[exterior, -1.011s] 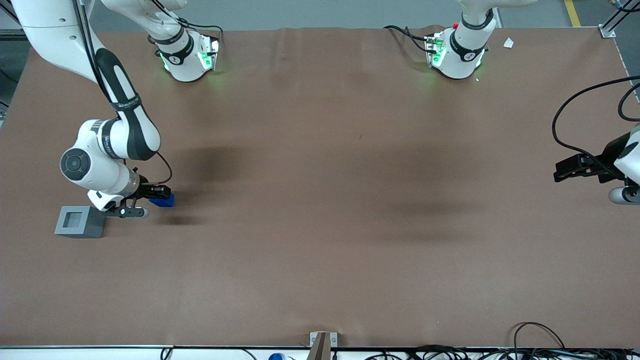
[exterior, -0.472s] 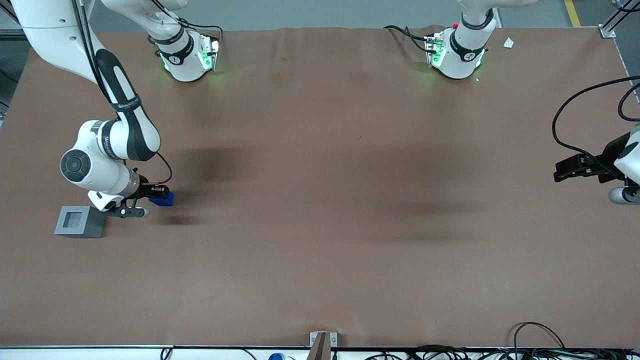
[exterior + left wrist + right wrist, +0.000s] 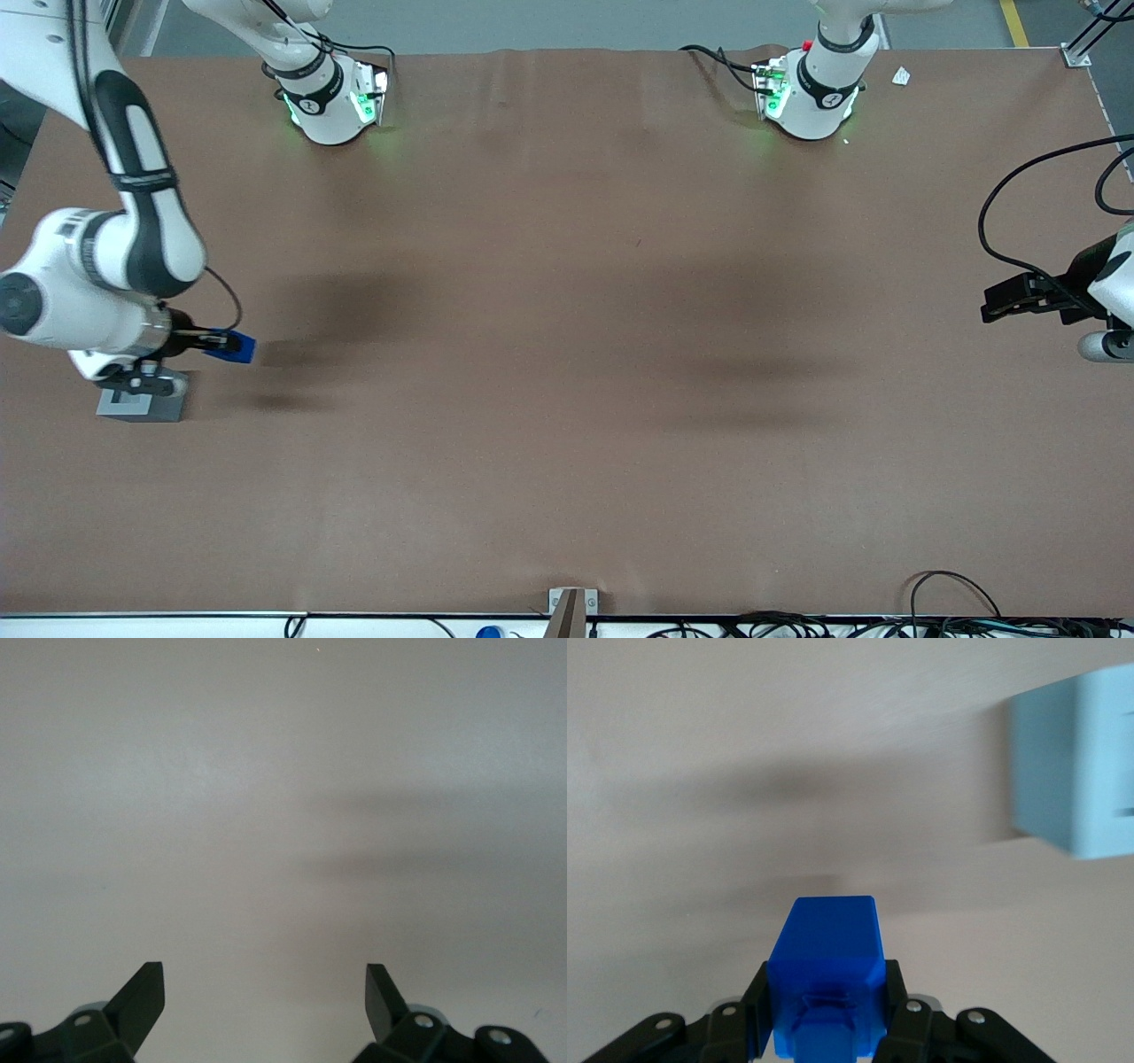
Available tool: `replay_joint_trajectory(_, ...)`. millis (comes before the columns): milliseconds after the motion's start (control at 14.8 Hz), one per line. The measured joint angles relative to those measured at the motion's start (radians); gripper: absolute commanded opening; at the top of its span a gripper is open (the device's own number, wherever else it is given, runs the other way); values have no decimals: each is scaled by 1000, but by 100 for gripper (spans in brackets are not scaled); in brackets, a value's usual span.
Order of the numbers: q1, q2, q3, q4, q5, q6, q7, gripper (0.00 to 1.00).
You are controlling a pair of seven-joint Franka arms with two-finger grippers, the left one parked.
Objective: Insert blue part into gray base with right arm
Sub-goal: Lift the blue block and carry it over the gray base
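My right gripper (image 3: 226,344) is shut on the blue part (image 3: 237,346) and holds it above the table, its fingers clamped on both sides of the block in the right wrist view (image 3: 827,967). The gray base (image 3: 140,406) sits on the table at the working arm's end, just nearer the front camera than the gripper. The wrist covers most of its top in the front view. In the right wrist view the gray base (image 3: 1076,771) shows as a pale blurred cube, apart from the blue part.
The brown table mat (image 3: 567,354) spreads wide toward the parked arm's end. Two arm feet (image 3: 332,102) stand at the back edge. Cables (image 3: 939,611) and a small bracket (image 3: 571,602) lie along the front edge.
My right arm has lifted and carried the blue part sideways toward the gray base. The wrist now covers most of the base's top, which showed fully before.
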Motion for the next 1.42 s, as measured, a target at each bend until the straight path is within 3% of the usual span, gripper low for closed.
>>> replay_joint_trajectory(337, -58, 1, -2, 155, 0, -126, -38, 16)
replay_joint_trajectory(539, -80, 29, -4, 185, -7, -125, -57, 8)
replay_joint_trajectory(876, -120, 130, -4, 302, -67, -124, -120, 6)
replay_joint_trajectory(1416, -162, 202, -5, 372, -73, -124, -210, 6)
